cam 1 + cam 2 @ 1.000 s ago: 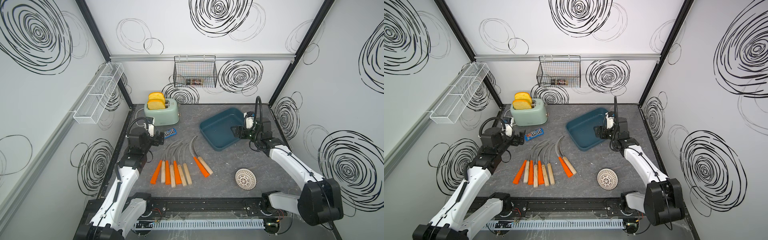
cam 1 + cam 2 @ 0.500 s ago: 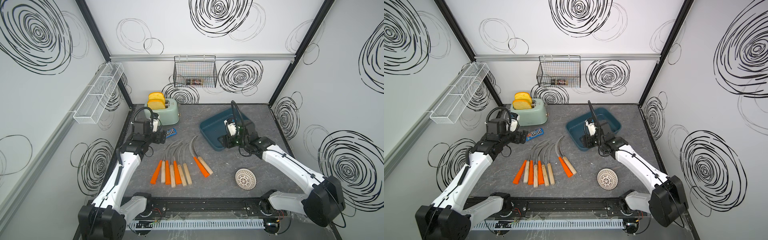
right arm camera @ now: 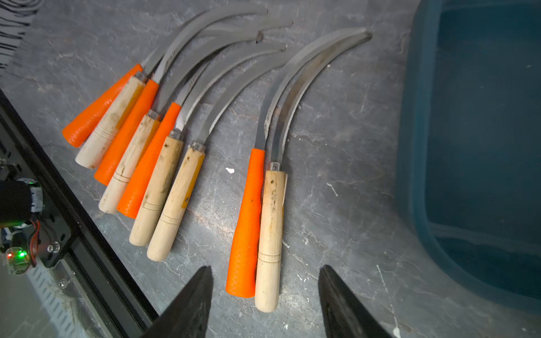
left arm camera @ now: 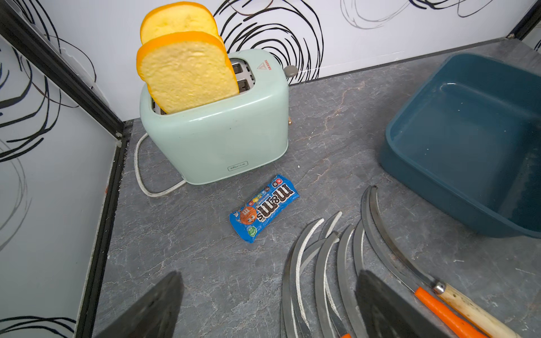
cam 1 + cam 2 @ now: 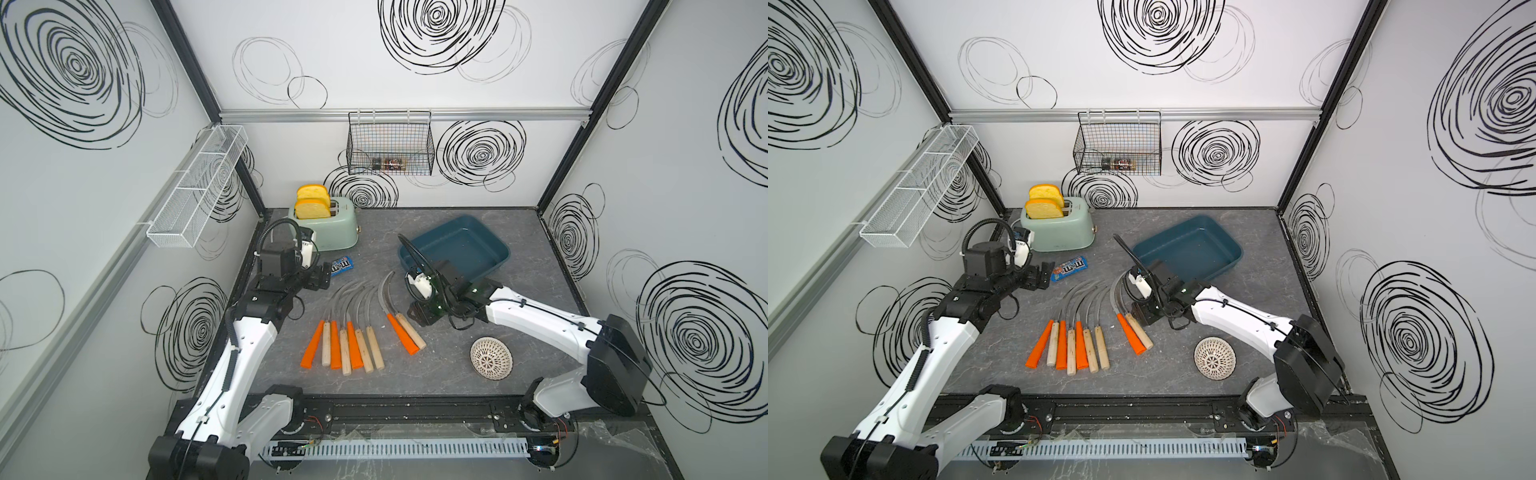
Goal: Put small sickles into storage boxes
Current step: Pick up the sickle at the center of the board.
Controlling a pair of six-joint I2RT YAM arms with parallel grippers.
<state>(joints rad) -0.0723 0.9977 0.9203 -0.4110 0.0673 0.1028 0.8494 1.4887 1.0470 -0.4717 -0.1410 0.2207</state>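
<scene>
Several small sickles (image 5: 349, 340) with orange or pale wooden handles lie side by side on the grey table, blades fanned toward the back. Two more (image 5: 405, 332) lie as a pair to their right, one orange (image 3: 247, 222) and one wooden (image 3: 270, 234). The dark teal storage box (image 5: 457, 249) stands empty behind the pair. My right gripper (image 5: 419, 318) hovers open at the pair, whose handle ends show between its fingertips (image 3: 266, 267) untouched. My left gripper (image 5: 322, 278) is wide open and empty (image 4: 269, 273) above the blade tips (image 4: 322, 263).
A mint toaster (image 5: 328, 228) with two bread slices stands at the back left, a blue candy pack (image 5: 343, 266) in front of it. A white lattice bowl (image 5: 491, 357) lies front right. A black wire basket (image 5: 390, 145) and white mesh shelf (image 5: 195, 187) hang on the walls.
My right arm has swung from the storage box's edge forward and left to the pair of sickles, its jaws narrowing. My left arm has stayed almost still near the candy pack and the blades.
</scene>
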